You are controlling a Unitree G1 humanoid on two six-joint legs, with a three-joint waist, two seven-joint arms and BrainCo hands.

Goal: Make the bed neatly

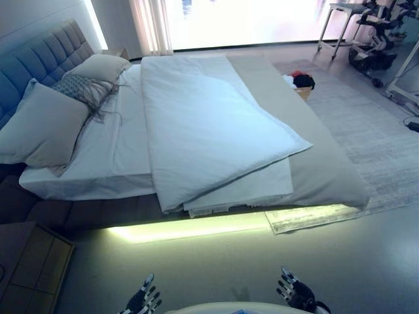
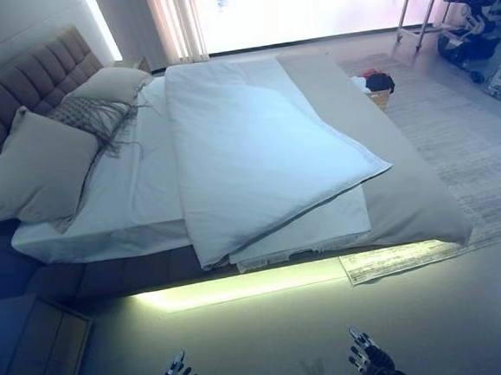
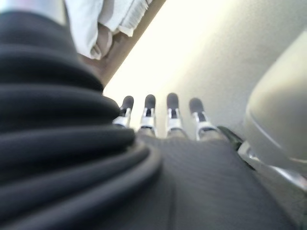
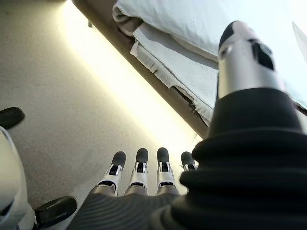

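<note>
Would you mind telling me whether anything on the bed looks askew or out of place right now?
Yes. The white duvet lies skewed and folded over itself, its corner overhanging the near edge. The sheet beside the pillows is left bare. Both hands are open, low over the floor.

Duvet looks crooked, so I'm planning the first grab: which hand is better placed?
Probably the right hand: the duvet has its loose corner toward that side. Left hand is equally low, open, farther away.
</note>
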